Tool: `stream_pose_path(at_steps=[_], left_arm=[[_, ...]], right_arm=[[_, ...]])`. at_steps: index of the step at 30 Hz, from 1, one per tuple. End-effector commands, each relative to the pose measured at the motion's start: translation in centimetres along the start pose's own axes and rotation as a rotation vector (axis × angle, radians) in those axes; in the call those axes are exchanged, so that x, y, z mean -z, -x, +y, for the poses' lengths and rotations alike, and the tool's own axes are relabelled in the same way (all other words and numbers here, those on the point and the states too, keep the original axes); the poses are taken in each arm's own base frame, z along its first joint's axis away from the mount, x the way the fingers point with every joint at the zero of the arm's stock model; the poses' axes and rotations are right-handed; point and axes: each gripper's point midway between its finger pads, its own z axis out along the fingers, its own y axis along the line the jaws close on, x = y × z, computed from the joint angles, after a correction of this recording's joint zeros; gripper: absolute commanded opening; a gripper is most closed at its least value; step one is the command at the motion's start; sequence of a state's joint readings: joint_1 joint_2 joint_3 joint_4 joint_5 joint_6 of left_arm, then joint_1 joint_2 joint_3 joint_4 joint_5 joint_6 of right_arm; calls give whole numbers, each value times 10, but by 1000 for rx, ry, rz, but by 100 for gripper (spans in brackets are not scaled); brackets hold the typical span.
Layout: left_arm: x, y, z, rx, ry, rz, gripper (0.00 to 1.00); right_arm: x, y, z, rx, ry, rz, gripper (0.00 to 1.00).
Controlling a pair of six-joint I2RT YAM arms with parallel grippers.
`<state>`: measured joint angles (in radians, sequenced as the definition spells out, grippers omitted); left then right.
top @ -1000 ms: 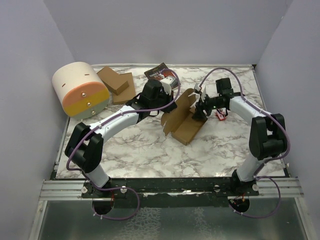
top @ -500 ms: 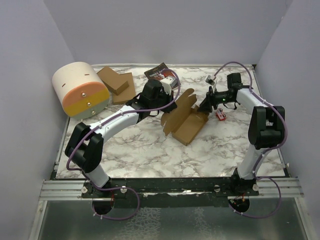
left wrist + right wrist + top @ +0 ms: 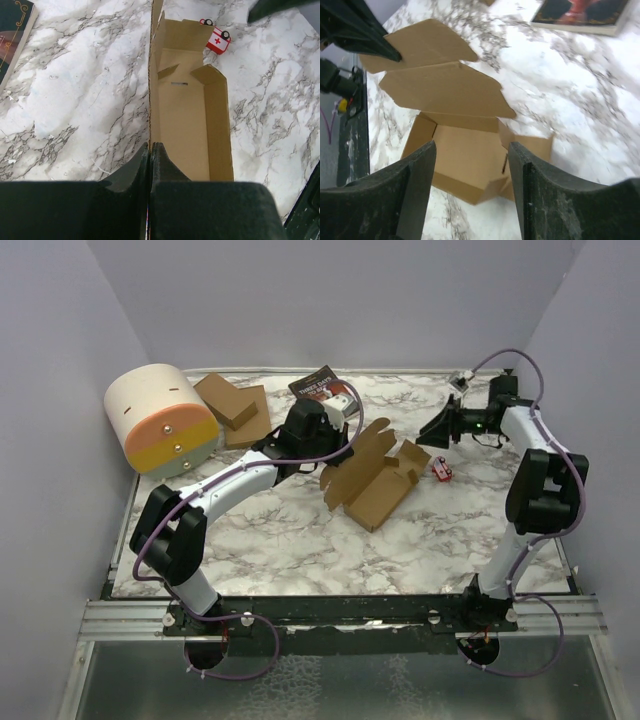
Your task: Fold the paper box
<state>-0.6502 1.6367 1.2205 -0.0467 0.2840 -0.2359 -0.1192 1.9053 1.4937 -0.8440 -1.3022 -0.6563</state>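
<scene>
paper box (image 3: 375, 480) 1 | book (image 3: 316, 386) 1 | toy ambulance (image 3: 440, 470) 1 | cream drum (image 3: 160, 418) 1

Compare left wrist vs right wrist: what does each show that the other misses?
Left wrist only: the red-and-white toy beyond the paper box. Right wrist only: the right end effector standing open, clear of the box. Both: the box, the dark book, the marble table, and the left end effector shut on the box's upright flap.
</scene>
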Motion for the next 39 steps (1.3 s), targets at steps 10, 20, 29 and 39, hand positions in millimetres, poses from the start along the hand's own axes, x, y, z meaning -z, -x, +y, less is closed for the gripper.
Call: stream_pose_path(at_steps=[10, 20, 29, 39], left_arm=[[20, 23, -20, -203, -80, -76, 0], [38, 34, -39, -308, -126, -168, 0], [36, 34, -37, -317, -105, -171, 0], [33, 35, -35, -312, -86, -173, 0]], right_arm=[[54, -33, -96, -172, -488, -45, 16], [28, -72, -90, -283, -349, 7, 17], [6, -53, -30, -294, -44, -69, 31], [-3, -54, 0, -368, 124, -101, 39]])
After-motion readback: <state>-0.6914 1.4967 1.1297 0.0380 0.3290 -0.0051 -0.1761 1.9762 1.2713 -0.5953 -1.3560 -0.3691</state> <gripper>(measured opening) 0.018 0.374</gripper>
